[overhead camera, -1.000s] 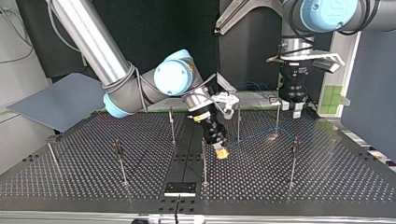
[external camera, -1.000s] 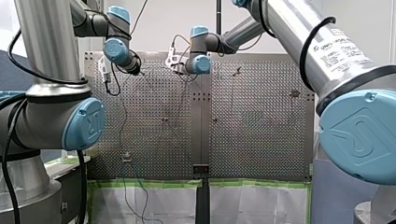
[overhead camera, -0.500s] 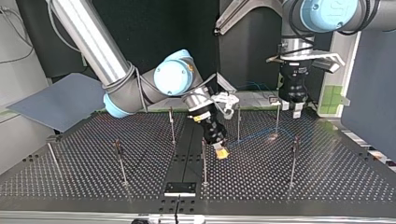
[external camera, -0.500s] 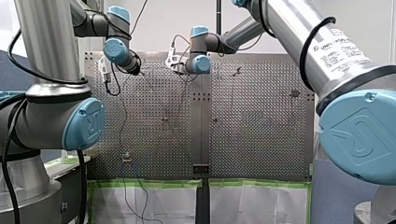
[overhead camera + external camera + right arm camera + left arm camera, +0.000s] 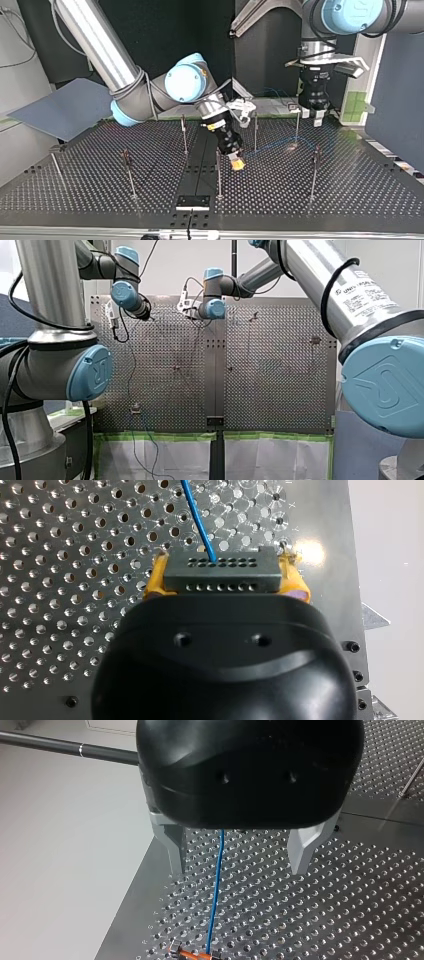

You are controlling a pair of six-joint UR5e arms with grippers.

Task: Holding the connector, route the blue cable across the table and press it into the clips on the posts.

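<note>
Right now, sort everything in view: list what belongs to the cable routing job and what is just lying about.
Job: blue cable; connector, clamped in my right gripper; clip posts; my left gripper, open astride the cable.
Lying about: grey sheet beside the table; green tape along the table's edge.

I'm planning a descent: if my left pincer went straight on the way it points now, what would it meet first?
Likely the blue cable, which runs between the open fingers of my left pincer in the left wrist view, and then the perforated table. How far ahead the cable lies is unclear.
</note>
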